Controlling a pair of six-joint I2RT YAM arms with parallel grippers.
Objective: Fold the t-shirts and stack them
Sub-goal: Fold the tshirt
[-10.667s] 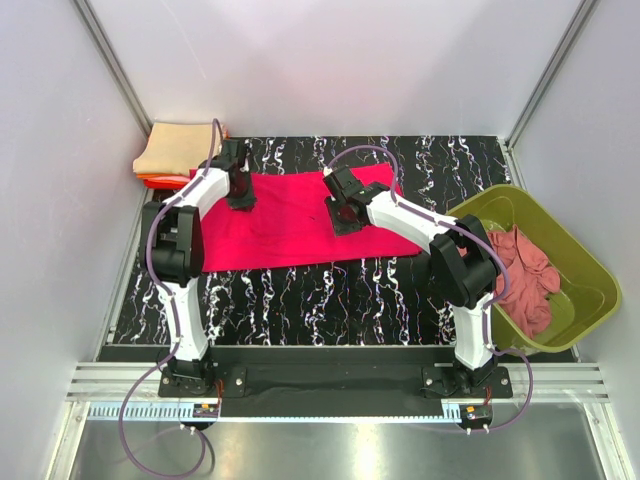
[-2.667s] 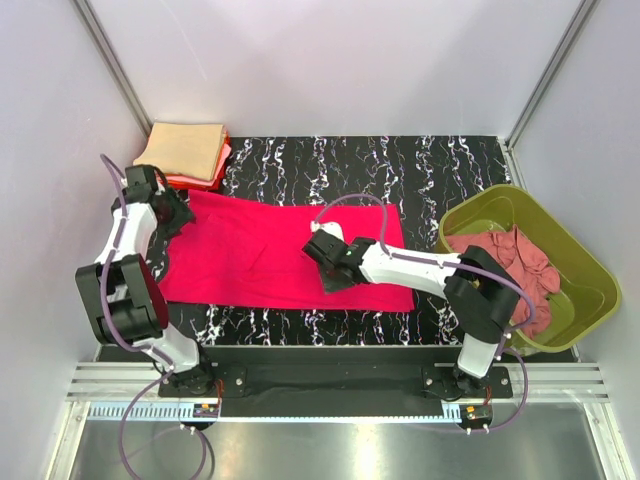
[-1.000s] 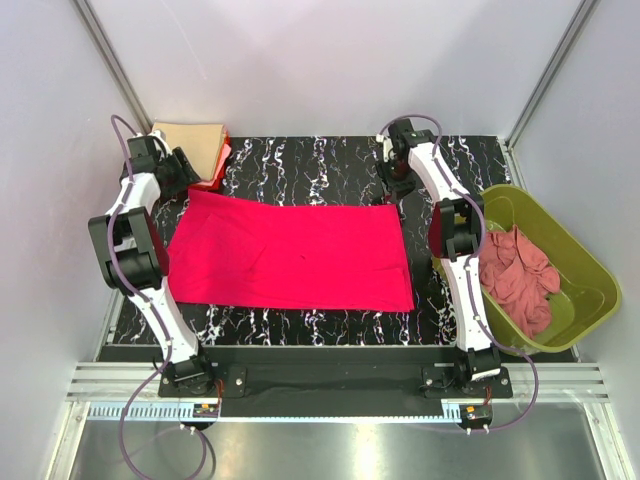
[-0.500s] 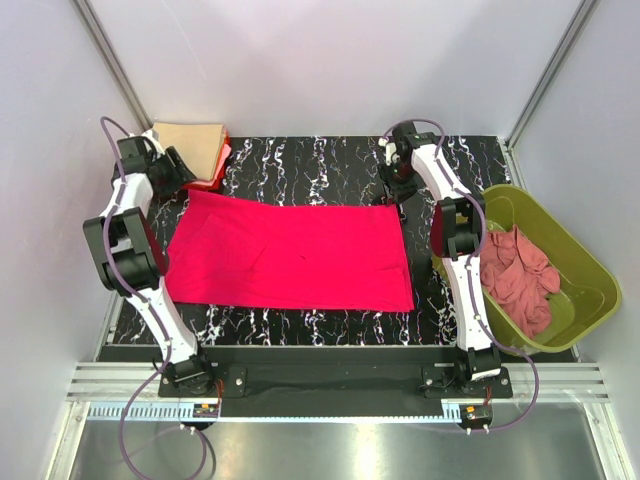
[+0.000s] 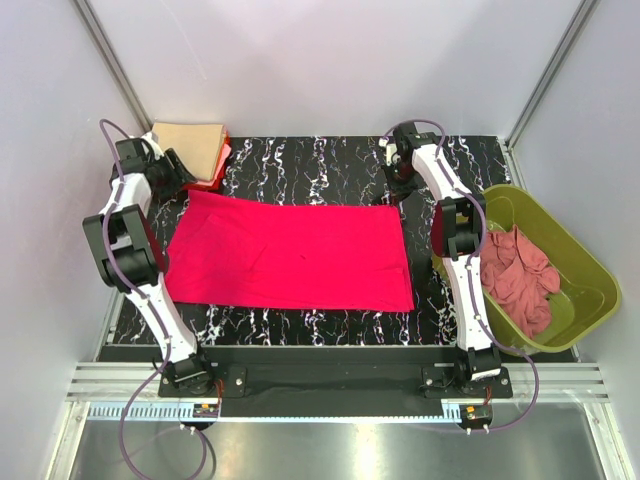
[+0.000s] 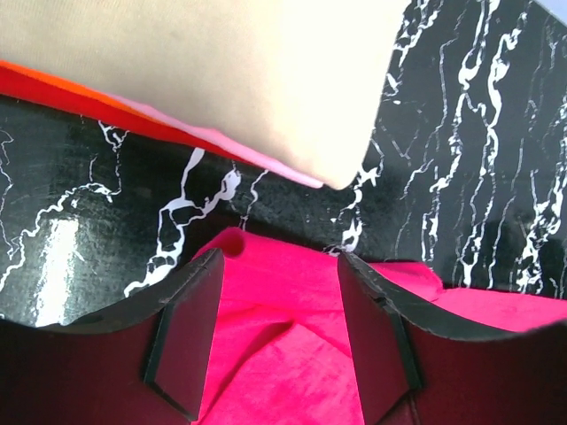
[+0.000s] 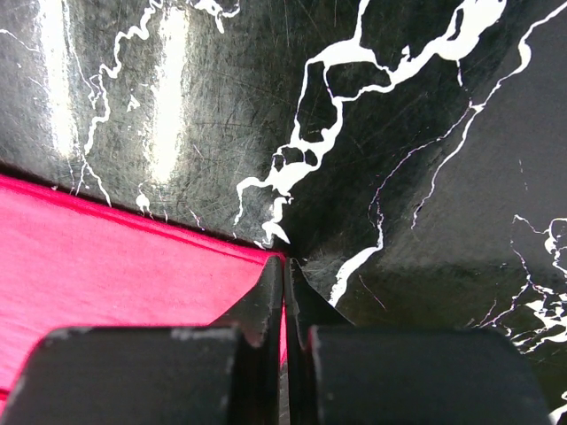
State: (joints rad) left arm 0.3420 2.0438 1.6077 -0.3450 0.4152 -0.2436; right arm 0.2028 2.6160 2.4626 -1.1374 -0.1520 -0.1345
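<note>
The crimson t-shirt (image 5: 290, 255) lies flat on the marbled surface (image 5: 330, 160), spanning from the left fingers (image 6: 182, 341) to the right fingers (image 7: 257, 310). The right pair is clenched on its far corner; the left pair stands released astride the other corner — curled hem between them, the folded stack (image 6: 204, 71) just beyond. Thin, limp cloth — likely best pinched at both corners and lifted evenly.

My left arm (image 5: 165, 310) and right arm (image 5: 468, 300) are white tubular links between fat black drum-shaped joints. Each trails a thin purple cable (image 5: 121, 425) down to a black base plate (image 5: 190, 377). My left fingers (image 6: 183, 341) and right fingers (image 7: 260, 305) are matte black, flat wedges with scuffed edges.
</note>
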